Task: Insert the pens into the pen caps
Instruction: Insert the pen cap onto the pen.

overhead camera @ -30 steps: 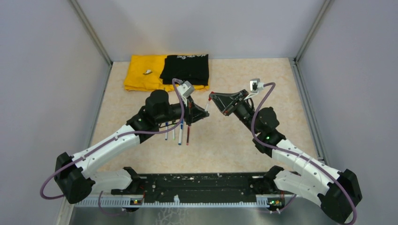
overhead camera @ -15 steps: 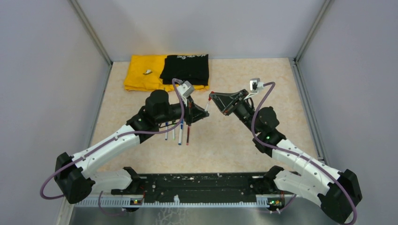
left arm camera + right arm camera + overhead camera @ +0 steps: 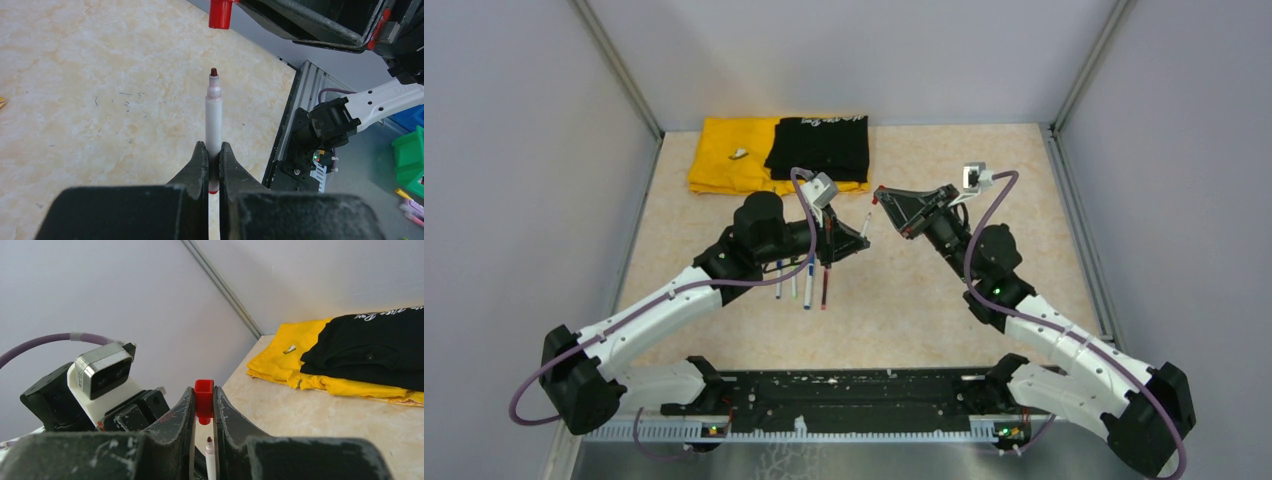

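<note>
Top external view: the left hand (image 3: pixel 862 241) and right hand (image 3: pixel 880 196) face each other over the middle of the beige tabletop (image 3: pixel 924 300), tips near but apart. Both stand well apart from the grey side walls (image 3: pixel 524 150) and the metal rail (image 3: pixel 1079 230) along the right edge.

Left wrist view: the left hand's jaws are clamped on the lower barrel of a white pen (image 3: pixel 214 112). The pen stands upright at frame centre with its dark red tip bare. A red cap (image 3: pixel 220 12) hangs at the top edge, above the tip and slightly right of it, with an open gap between them.

Right wrist view: the right hand's two fingers pinch the cap near their ends, its mouth down toward the pen tip. The pen tip shows just below it at the bottom centre.

Four loose pens (image 3: pixel 808 285) lie side by side on the tabletop under the left forearm, lower left of the hands. A folded yellow cloth (image 3: pixel 724 160) and a black cloth (image 3: pixel 819 145) lie against the far edge at upper left, well apart from both hands.
</note>
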